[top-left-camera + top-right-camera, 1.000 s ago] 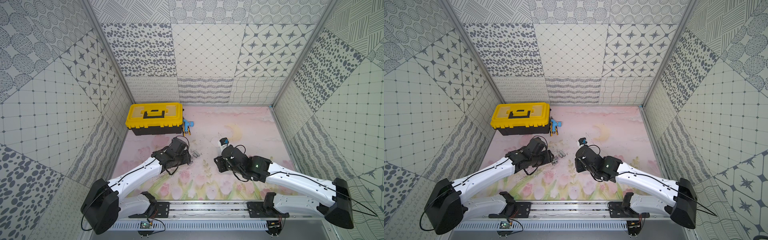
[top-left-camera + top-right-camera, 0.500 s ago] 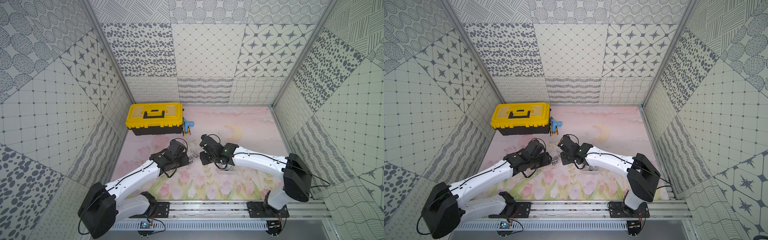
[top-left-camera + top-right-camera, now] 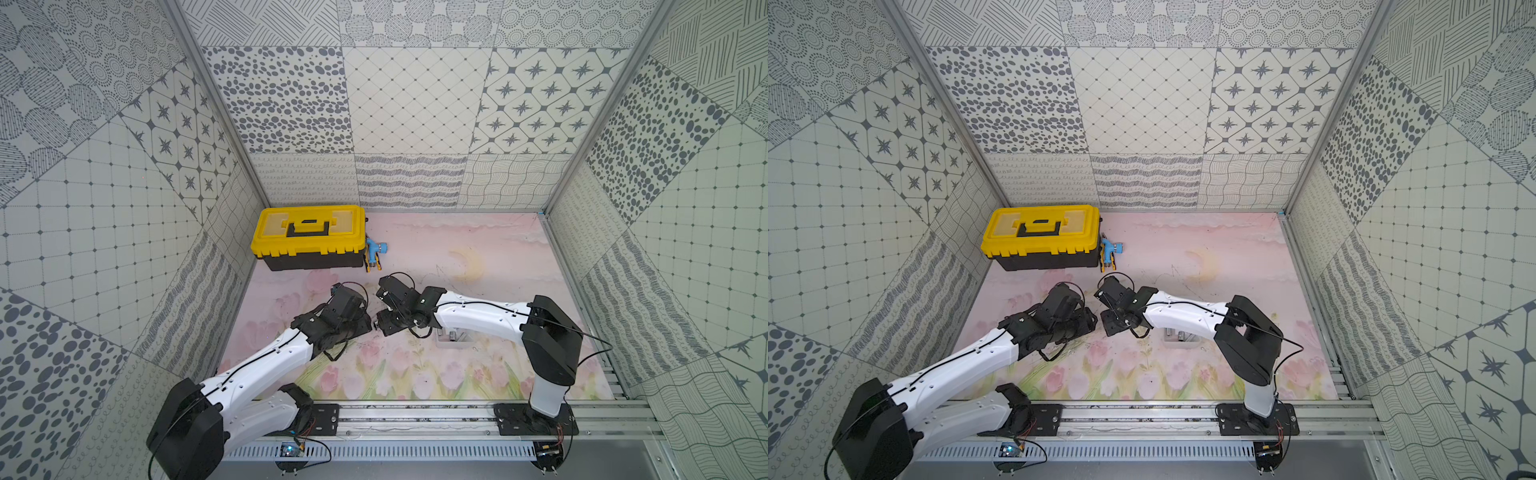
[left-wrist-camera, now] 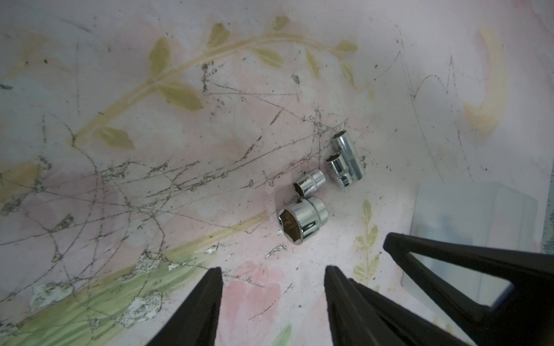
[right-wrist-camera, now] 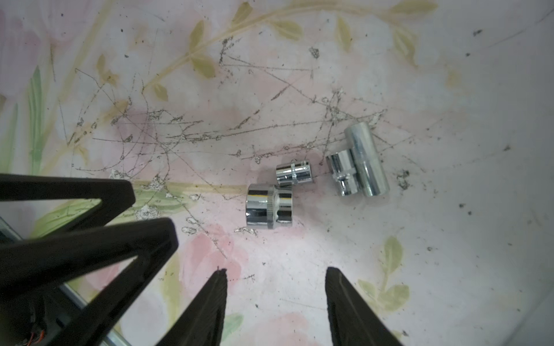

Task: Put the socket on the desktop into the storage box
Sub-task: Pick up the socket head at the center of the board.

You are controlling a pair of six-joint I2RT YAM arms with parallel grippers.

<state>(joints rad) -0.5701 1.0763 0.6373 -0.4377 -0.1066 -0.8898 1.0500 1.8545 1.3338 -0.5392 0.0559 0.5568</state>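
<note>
Four chrome sockets lie on their sides in a tight cluster on the worktop point(image 5: 449, 269), between the two arms. The big socket point(image 5: 269, 206) touches the small socket point(image 5: 295, 174). The medium socket point(image 5: 341, 173) and the long socket point(image 5: 367, 161) lie pressed side by side just beyond. The left jaws are apart and empty, and so are the right jaws. Both pairs hover close to the cluster and to each other.

The storage box point(image 3: 455, 338) sits on the worktop partly under the right forearm, near the cluster but clear of it. It also shows as a clear tray point(image 4: 473, 227) in the left wrist view.

The step is most likely picking one socket. Only one arm should go down, because the two wrists are nearly touching in both top views. The right arm seems the better choice, being closer to the box. The big socket is nearest. The jaws should straddle it squarely and close slowly, since a round chrome piece may roll or squirt out and knock its small neighbour away.
</note>
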